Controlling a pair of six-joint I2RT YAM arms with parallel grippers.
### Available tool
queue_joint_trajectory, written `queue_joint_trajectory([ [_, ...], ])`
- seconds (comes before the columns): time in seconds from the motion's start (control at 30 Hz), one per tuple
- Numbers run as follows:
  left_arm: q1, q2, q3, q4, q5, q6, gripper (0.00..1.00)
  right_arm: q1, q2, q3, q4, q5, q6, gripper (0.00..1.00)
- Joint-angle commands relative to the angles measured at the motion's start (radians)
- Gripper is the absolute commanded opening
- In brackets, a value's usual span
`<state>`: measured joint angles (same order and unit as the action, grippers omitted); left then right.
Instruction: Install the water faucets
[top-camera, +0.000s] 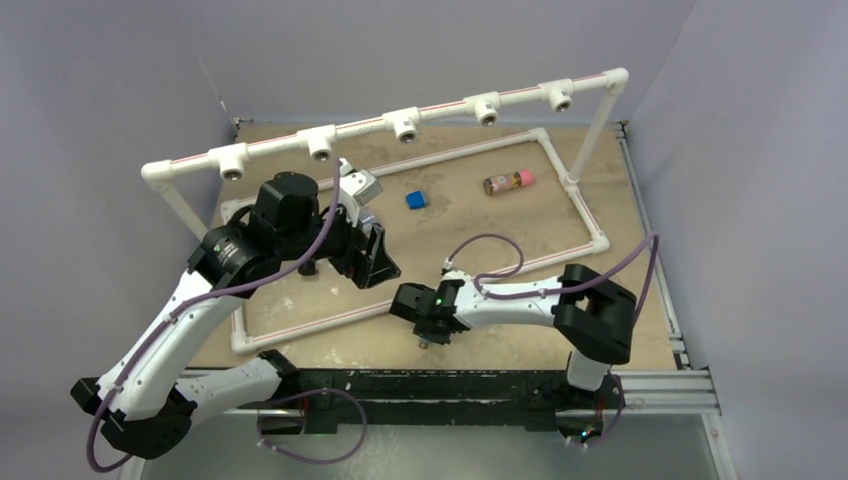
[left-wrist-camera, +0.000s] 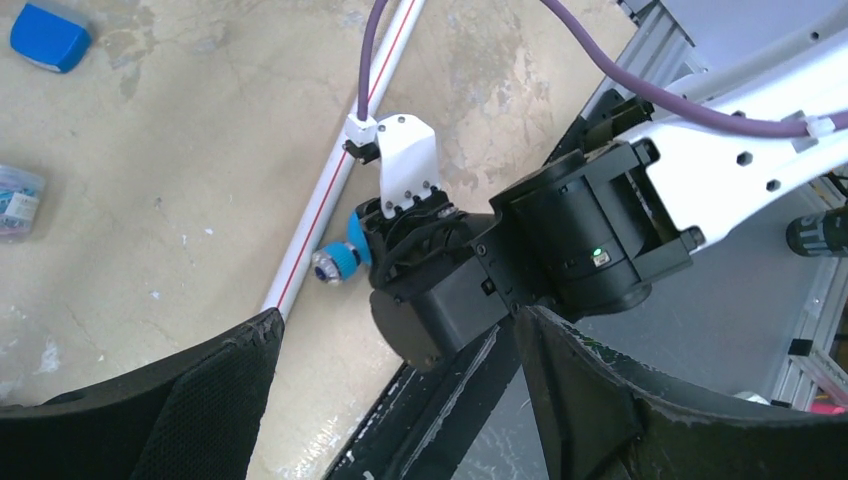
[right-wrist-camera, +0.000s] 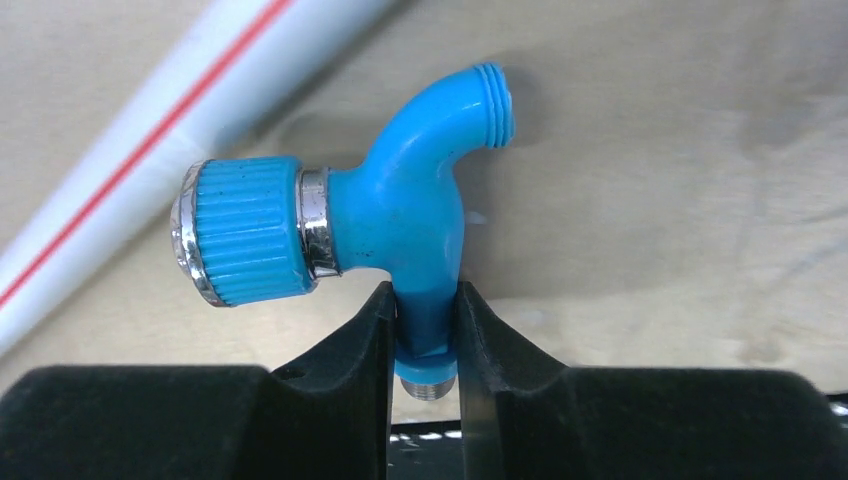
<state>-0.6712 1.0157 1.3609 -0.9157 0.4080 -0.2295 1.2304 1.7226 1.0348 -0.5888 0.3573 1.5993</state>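
Blue faucet (right-wrist-camera: 400, 215) pinched by stem in my right claw (right-wrist-camera: 425, 305); left claw (left-wrist-camera: 398, 320) spread, empty. Five rail sockets (top-camera: 404, 124) bare; none installed.

I work in a robotics lab test cell: plain grey walls (top-camera: 100, 80) box in my worn board table (top-camera: 450, 215), aluminium rails (top-camera: 660, 385) at 6 o'clock, white pipe rig (top-camera: 440, 109) at 12.

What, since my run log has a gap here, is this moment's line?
right jaws: shut on faucet stem | left jaws: open, empty | faucet: by white pipe, not installed
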Motion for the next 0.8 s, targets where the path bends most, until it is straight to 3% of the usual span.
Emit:
queue_joint_trajectory([
  [0.0,-0.007,0.011,-0.006,-0.015,-0.045,-0.048,0.85,0.004,0.046,0.064,0.037,0.070,-0.016,0.18],
  [0.17,-0.007,0.018,-0.018,-0.040,-0.074,-0.100,0.83,0.003,0.014,0.072,0.041,0.086,-0.033,0.38],
  [0.33,-0.007,0.016,-0.023,-0.050,-0.102,-0.131,0.83,0.004,-0.058,0.047,0.069,0.095,-0.065,0.48],
  [0.77,-0.007,0.009,-0.136,-0.056,-0.092,-0.264,0.78,0.003,-0.363,-0.073,0.031,0.146,-0.140,0.54],
])
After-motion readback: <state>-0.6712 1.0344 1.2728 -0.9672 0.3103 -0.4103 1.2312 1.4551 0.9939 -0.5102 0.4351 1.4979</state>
